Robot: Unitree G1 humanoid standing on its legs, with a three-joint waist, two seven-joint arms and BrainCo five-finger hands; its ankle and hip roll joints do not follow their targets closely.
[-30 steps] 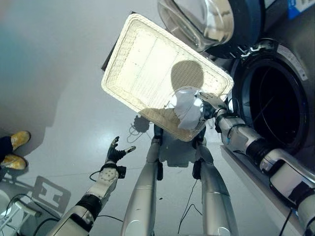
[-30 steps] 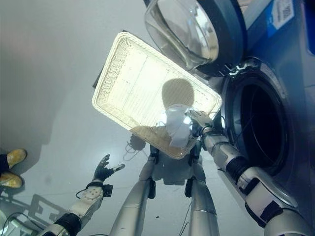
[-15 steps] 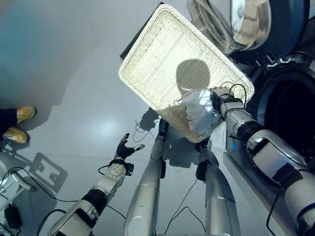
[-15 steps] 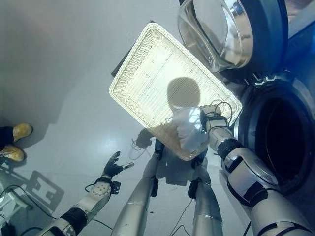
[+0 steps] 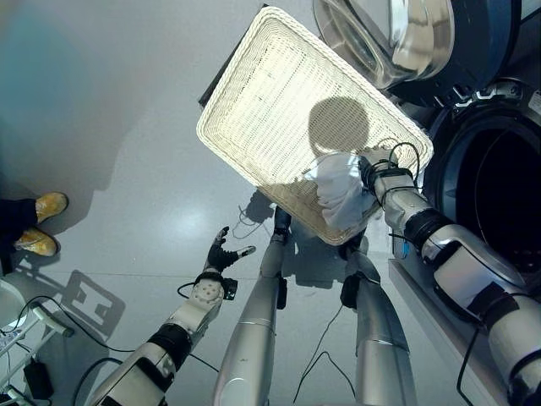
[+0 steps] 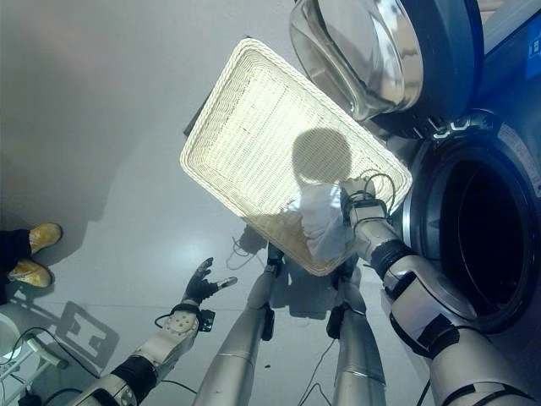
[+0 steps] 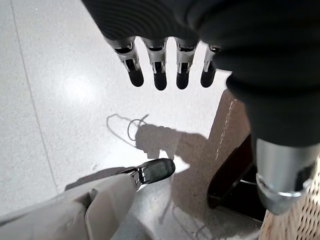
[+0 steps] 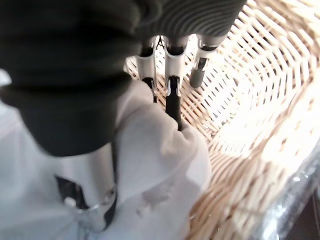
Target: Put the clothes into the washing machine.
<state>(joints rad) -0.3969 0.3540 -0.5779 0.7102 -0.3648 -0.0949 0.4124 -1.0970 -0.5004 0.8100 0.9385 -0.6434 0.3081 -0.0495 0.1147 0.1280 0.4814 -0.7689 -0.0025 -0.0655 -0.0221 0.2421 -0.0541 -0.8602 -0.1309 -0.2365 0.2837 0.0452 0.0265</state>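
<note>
- Right hand (image 5: pixel 369 172) inside the wicker basket (image 5: pixel 270 93), fingers (image 8: pixel 172 102) open against a bundle of white clothes (image 5: pixel 340 190) and not yet closed on it.
- Clothes bunched under and against the palm, resting near the basket corner closest to the washing machine (image 5: pixel 499 182); part of the cloth lying inside the basket wall just below the hand.
- Washing machine drum opening just beside the right forearm, with the door (image 5: pixel 397 38) swung open above the hand.
- Left hand (image 5: pixel 221 255) low and well apart from the basket, fingers (image 7: pixel 160 75) straight and spread, holding nothing, above the grey floor (image 5: pixel 101 127).
- Likely step: grasping and lifting the bundle out of the basket, then carrying it toward the drum.
- Risk: hold may end up shallow, only on folds of soft cloth; loose part may slip out and fall on the floor between basket and machine.
- Risk: loose cloth may catch on the wicker rim and drag the light basket along.
- Risk: trailing end may snag on the door edge, if kept too low.
</note>
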